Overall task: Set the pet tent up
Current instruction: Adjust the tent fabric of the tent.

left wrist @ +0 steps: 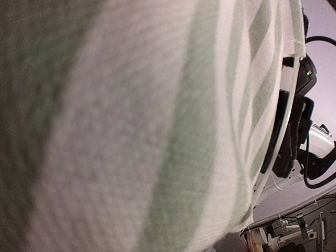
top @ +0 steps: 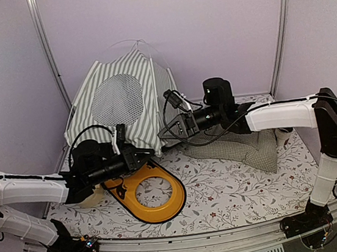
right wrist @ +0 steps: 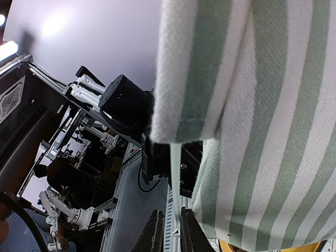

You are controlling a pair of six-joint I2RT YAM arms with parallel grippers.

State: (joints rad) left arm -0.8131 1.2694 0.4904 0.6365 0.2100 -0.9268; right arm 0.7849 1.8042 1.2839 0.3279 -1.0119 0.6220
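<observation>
- The table carries a floral cloth (top: pixel 238 194) from the near edge to the far wall.
- The pet tent (top: pixel 121 95) stands at the far left of the cloth. It is upright and domed, in green and white stripes. Its round grey mesh window (top: pixel 117 99) faces the near left. Thin white poles cross in an arc above its peak.
- A green-checked cushion (top: pixel 254 149) lies flat just right of the tent, under the right arm's forearm.
- A yellow ring with a black rim (top: pixel 166 211) lies flat on the cloth. It is near the tent's front edge and just under the left arm's wrist.
- The left gripper (top: pixel 146 156) reaches in from the left to the tent's near hem. Its jaws are pressed together. Striped fabric fills the left wrist view and hides the fingers, so I cannot tell whether any cloth is caught between them.
- The right gripper (right wrist: pixel 170 215) comes in from the right at the tent's near right corner, above the cushion's left end. Its jaws are slightly spread, with a narrow gap between them.
- A thin white pole (right wrist: pixel 176 173) comes out of the striped fabric's edge and runs down into that gap. It sits close to one finger, with a gap showing on its other side.
</observation>
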